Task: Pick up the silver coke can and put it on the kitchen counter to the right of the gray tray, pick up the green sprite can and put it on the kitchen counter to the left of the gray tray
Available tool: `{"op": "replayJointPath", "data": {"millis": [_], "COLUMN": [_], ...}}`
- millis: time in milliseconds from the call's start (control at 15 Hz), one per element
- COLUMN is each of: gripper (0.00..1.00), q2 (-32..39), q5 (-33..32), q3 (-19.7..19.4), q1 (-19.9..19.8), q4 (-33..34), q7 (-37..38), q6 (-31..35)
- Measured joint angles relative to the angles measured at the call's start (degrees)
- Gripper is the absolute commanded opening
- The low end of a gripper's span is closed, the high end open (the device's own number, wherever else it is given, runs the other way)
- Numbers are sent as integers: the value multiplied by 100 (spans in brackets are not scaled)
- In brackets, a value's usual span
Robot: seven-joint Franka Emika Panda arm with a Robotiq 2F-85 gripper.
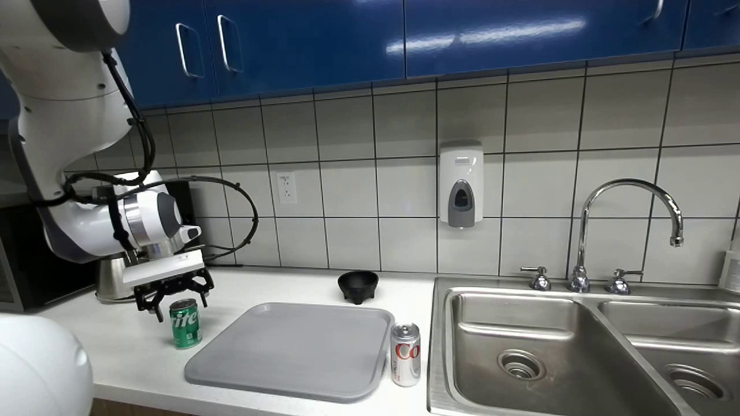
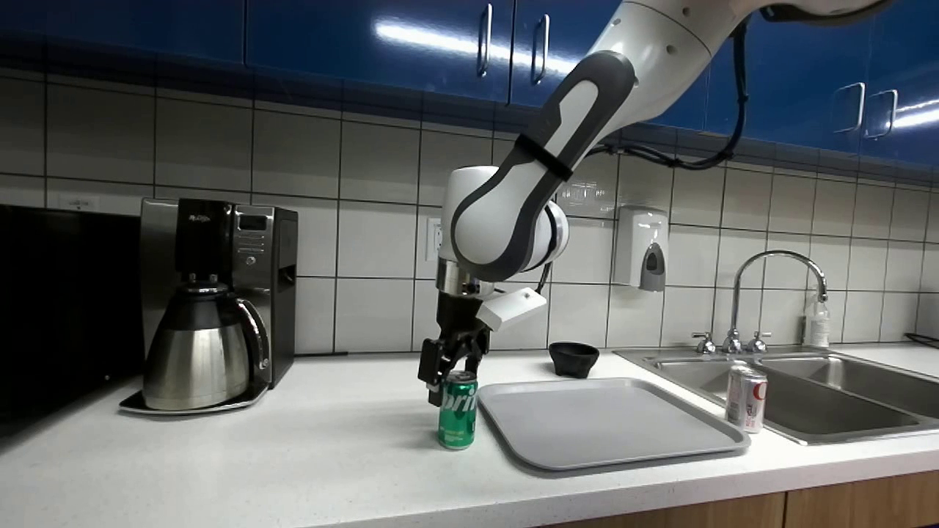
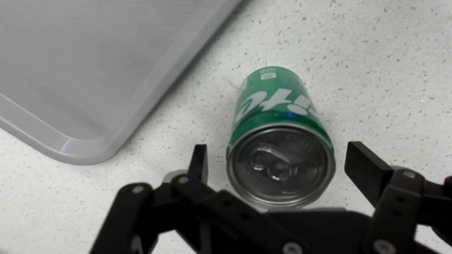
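The green sprite can (image 1: pixel 185 330) (image 2: pixel 456 422) stands upright on the kitchen counter (image 1: pixel 124 361) (image 2: pixel 293 455), to the left of the gray tray (image 1: pixel 295 346) (image 2: pixel 616 425) in both exterior views. The silver coke can (image 1: pixel 406 358) (image 2: pixel 746 400) stands upright to the right of the tray, beside the sink. My gripper (image 1: pixel 182 310) (image 2: pixel 453 383) is open, just above and around the green can's top. In the wrist view the green can (image 3: pixel 275 102) lies between the open fingers (image 3: pixel 277 158), with a gap on each side. A tray corner (image 3: pixel 88 148) shows at the left there. The silver can is out of the wrist view.
A small black bowl (image 1: pixel 358 286) (image 2: pixel 574 358) stands behind the tray. The steel double sink (image 1: pixel 442 346) with a tall faucet (image 1: pixel 584 231) is at the right. A coffee maker with a steel carafe (image 2: pixel 198 352) stands at the back left. Blue cabinets (image 1: pixel 306 40) hang above.
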Motion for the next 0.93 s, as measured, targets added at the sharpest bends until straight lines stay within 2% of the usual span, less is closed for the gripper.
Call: {"op": "replayJointPath", "data": {"millis": [533,933], "gripper": [100,100], "q2": [-226,-652], "q5": [0,28], "q3": [-53,-82], "q1": [-47,-303], "q4": [40,-272], "q7": [8,8], "q6": [132,371]}}
